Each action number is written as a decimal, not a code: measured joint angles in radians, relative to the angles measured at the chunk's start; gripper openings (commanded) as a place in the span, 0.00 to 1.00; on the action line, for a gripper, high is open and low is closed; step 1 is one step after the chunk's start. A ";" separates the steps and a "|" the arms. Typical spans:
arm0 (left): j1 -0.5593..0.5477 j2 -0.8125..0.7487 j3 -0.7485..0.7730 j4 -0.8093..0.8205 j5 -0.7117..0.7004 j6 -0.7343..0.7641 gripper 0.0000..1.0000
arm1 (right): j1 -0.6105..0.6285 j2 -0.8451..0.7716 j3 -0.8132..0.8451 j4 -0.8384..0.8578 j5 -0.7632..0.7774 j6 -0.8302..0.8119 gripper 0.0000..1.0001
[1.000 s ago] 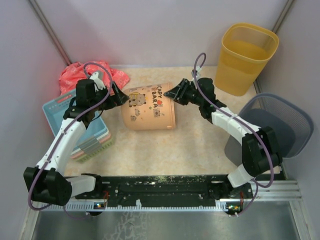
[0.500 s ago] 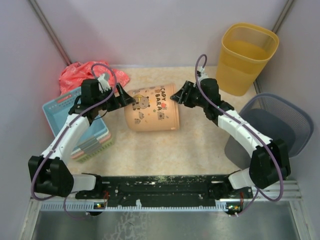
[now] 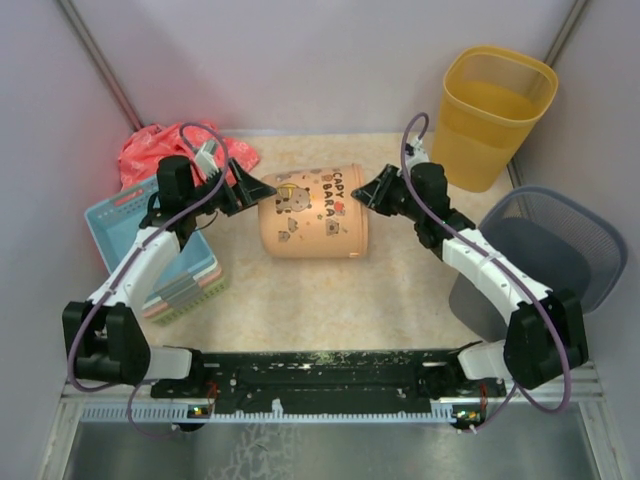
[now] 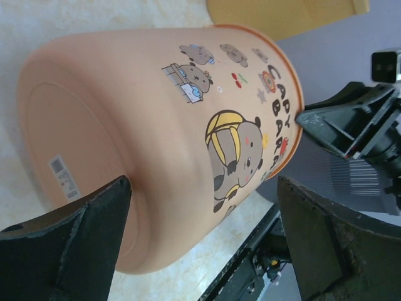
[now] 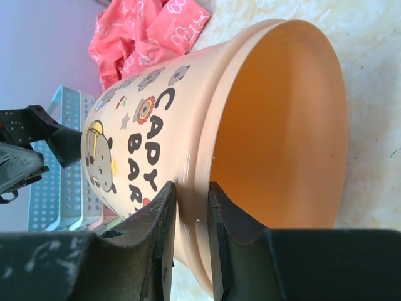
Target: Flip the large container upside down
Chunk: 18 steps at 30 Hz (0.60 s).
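The large container is a peach plastic bucket (image 3: 312, 212) with cartoon capybara prints, lying tilted on its side on the beige table. Its open mouth faces right and its flat base faces left. My right gripper (image 3: 372, 190) is shut on the bucket's rim, one finger outside and one inside, as the right wrist view (image 5: 191, 188) shows. My left gripper (image 3: 248, 190) is open at the base end. In the left wrist view (image 4: 202, 188) its fingers stand wide on either side of the bucket (image 4: 163, 119), one finger close to the base.
A yellow bin (image 3: 495, 115) stands at the back right and a grey mesh basket (image 3: 560, 250) at the right. Stacked blue, pink and green baskets (image 3: 150, 255) sit at the left, with a red plastic bag (image 3: 150, 150) behind them.
The bucket has shifted to the right and turned a little, held by my right gripper at the rim. Both arms moved right with it; my left gripper stayed at the base.
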 measured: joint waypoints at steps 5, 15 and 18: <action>0.010 0.015 0.005 0.085 0.036 -0.054 1.00 | -0.015 0.002 -0.006 0.031 0.010 0.034 0.19; 0.019 0.050 0.124 0.175 0.063 -0.102 1.00 | -0.029 0.032 -0.135 0.269 0.030 0.240 0.27; 0.017 0.052 0.131 0.224 0.078 -0.125 1.00 | -0.029 0.038 -0.167 0.325 0.039 0.293 0.28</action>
